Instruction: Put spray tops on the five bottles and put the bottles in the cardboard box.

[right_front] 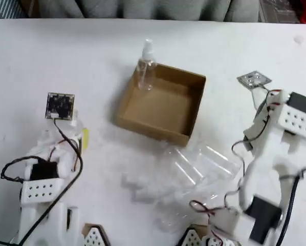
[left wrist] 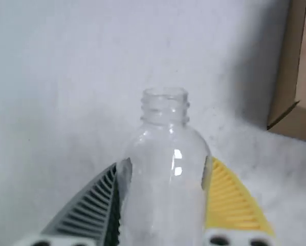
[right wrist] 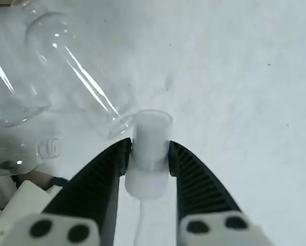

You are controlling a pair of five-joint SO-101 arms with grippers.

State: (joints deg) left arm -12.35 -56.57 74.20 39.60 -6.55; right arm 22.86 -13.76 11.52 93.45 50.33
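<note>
My left gripper (left wrist: 166,169) is shut on a clear uncapped bottle (left wrist: 166,128), its threaded neck pointing away over the white table. In the high view this gripper (right_front: 81,136) sits left of the cardboard box (right_front: 186,136). My right gripper (right wrist: 149,148) is shut on a white spray top (right wrist: 152,128), close to the neck of a clear bottle (right wrist: 76,61) lying on the table. One bottle with a spray top (right_front: 145,66) stands upright at the box's far left corner, seemingly inside it.
Several clear uncapped bottles (right_front: 199,166) lie in a loose heap in front of the box, between the two arms. Pale white pieces (right_front: 140,187), apparently spray tops, lie beside them. A corner of the box (left wrist: 291,66) shows in the left wrist view.
</note>
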